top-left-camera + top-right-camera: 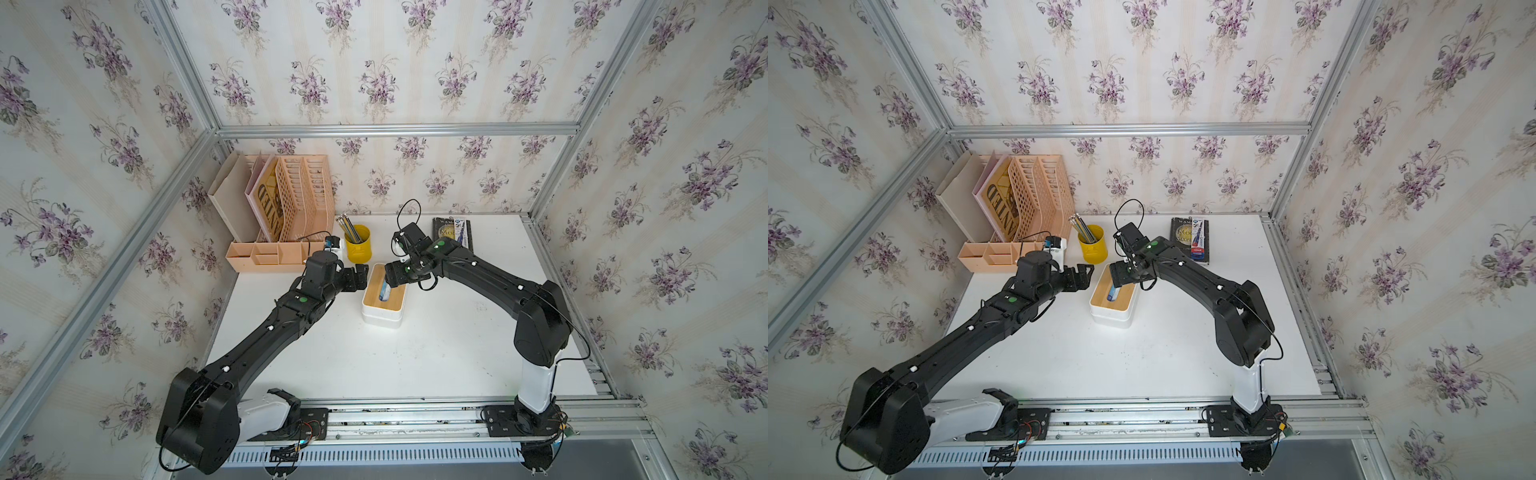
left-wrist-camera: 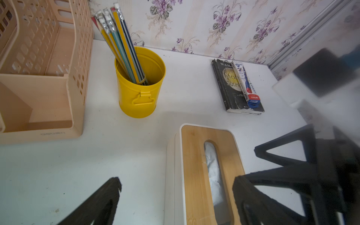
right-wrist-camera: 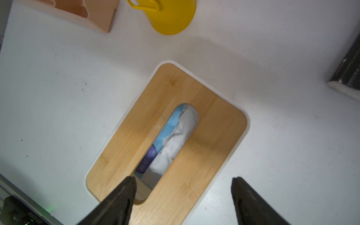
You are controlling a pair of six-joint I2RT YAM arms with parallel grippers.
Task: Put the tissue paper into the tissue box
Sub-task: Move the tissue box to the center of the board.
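The tissue paper (image 3: 175, 140) is lying inside the tissue box (image 3: 214, 126), under the bamboo lid. Its light-blue wrap and crumpled white sheet are showing through the oblong slot, and whether the sheet is rising above the lid cannot be told. The tissue box (image 1: 380, 321) is standing near the middle of the surface (image 1: 415, 357), with its long axis running near to far and only slightly skewed. The slot and the tissue paper (image 1: 384, 294) inside are lying along that same line. The right gripper (image 3: 184, 180) is hovering directly over the far end of the lid, reaching in from the right. Its jaws are spread wide and holding nothing: one finger is hanging over the end of the slot, the other out past the lid's edge. So the pack is lying straight below this gripper, not to either side of it, and the right arm is the nearer of the two. In both top views the right gripper (image 1: 1119, 278) is covering the far part of the lid. The left gripper (image 1: 359, 276) is waiting just beside the box's far left edge, also spread and empty. It is not touching the white wall. From the left wrist the tissue box (image 2: 192, 155) is running away between the spread fingers of the left gripper (image 2: 176, 181). Judging from how things lie, the placing looks done. The coming move is probably a lowering of the right gripper to the slot, towards the loose tissue.
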